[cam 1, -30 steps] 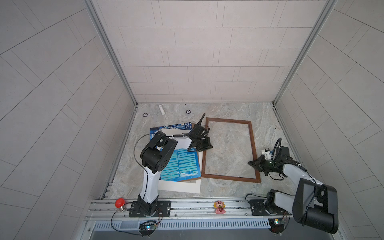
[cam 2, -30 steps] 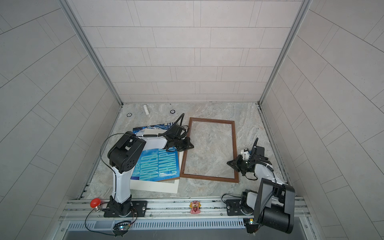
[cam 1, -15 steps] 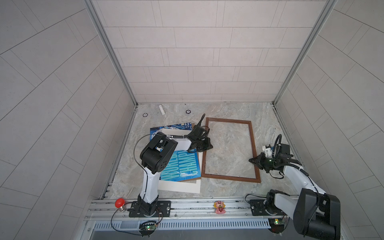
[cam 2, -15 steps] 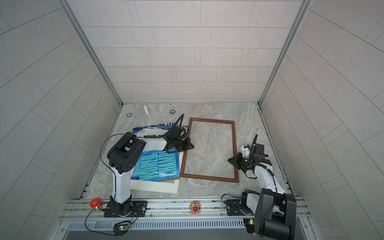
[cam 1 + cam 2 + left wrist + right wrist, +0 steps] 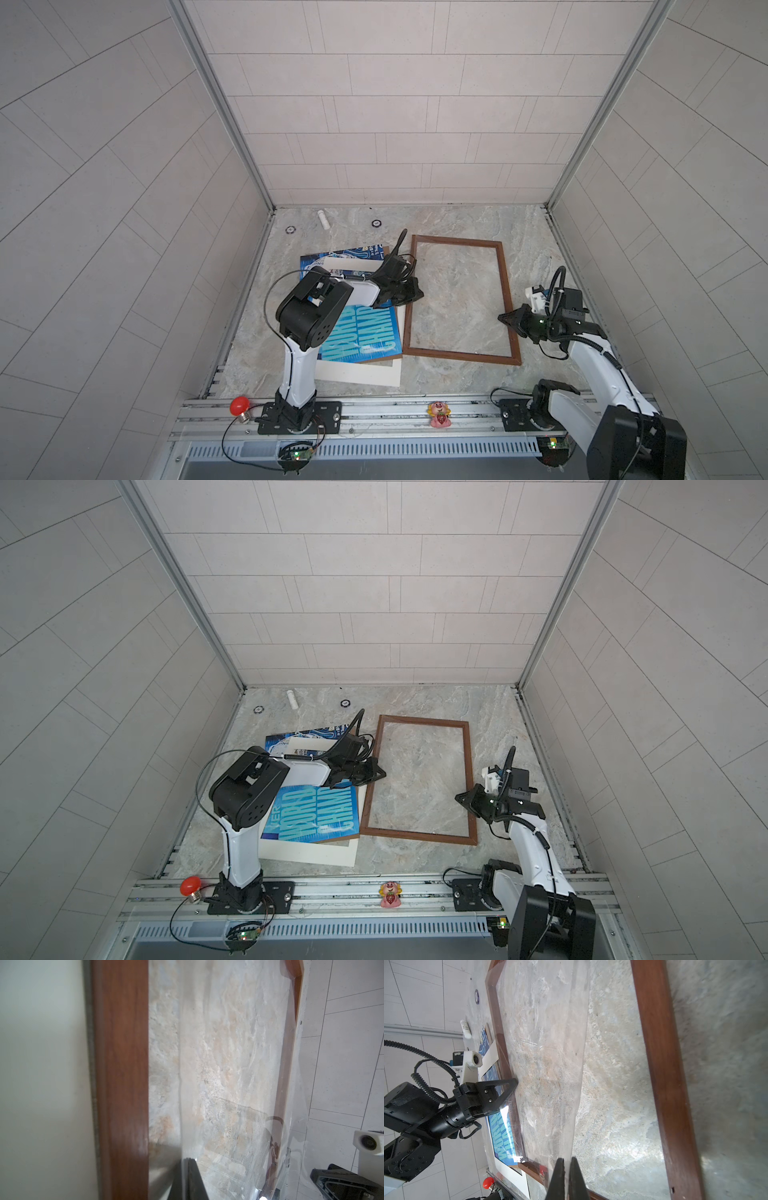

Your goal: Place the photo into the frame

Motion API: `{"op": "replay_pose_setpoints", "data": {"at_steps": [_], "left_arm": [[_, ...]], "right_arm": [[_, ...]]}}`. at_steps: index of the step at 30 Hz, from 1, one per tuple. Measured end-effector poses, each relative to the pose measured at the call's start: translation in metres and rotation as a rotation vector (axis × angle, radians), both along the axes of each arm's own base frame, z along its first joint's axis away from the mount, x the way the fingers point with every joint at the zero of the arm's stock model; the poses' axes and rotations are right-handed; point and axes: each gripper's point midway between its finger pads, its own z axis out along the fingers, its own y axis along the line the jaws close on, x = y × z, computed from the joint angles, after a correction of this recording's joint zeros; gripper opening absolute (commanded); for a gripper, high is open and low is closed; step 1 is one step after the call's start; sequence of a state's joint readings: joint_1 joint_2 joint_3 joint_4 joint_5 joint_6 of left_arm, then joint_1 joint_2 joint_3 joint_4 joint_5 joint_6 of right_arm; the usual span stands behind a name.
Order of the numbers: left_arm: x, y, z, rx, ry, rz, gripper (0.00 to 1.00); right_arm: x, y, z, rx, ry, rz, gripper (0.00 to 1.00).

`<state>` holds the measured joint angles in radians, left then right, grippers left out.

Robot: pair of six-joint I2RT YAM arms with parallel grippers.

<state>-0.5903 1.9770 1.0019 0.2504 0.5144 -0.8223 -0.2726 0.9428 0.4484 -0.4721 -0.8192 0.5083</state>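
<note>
The frame (image 5: 509,299) is dark brown wood, smooth, with a soft shine. Over the frame, the clear sheet (image 5: 550,1064) looks like thin glossy plastic. Beside the frame, the photo (image 5: 365,332) is printed paper with some gloss, and the mat (image 5: 365,376) is matt cream card. Under the frame, the table (image 5: 457,216) looks like matt marbled stone.

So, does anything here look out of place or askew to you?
Yes. The photo lies skewed beside the frame, the cream mat jutting out from under it. The left gripper and right gripper each pinch a near-invisible clear sheet over the frame.
</note>
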Motion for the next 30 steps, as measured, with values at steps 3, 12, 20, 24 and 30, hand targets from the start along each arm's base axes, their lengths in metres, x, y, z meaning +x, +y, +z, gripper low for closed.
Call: {"op": "replay_pose_setpoints", "data": {"at_steps": [3,12,20,24,30], "left_arm": [[-0.003,0.0,0.009,-0.013,-0.018,0.003,0.0],[0.0,-0.01,0.088,-0.095,-0.169,-0.015,0.0],[0.007,-0.018,0.117,-0.111,-0.239,-0.027,0.0],[0.009,-0.025,0.12,-0.126,-0.23,-0.043,0.0],[0.035,-0.063,0.183,-0.209,-0.278,-0.105,0.0]], "right_arm": [[0.001,0.001,0.006,-0.006,-0.031,0.006,0.0],[0.013,0.005,0.038,0.014,-0.18,0.007,0.0],[0.025,0.002,0.061,0.002,-0.3,-0.013,0.0],[0.03,-0.005,0.057,-0.023,-0.306,-0.043,0.0],[0.033,-0.021,0.041,-0.055,-0.255,-0.119,0.43]]}}
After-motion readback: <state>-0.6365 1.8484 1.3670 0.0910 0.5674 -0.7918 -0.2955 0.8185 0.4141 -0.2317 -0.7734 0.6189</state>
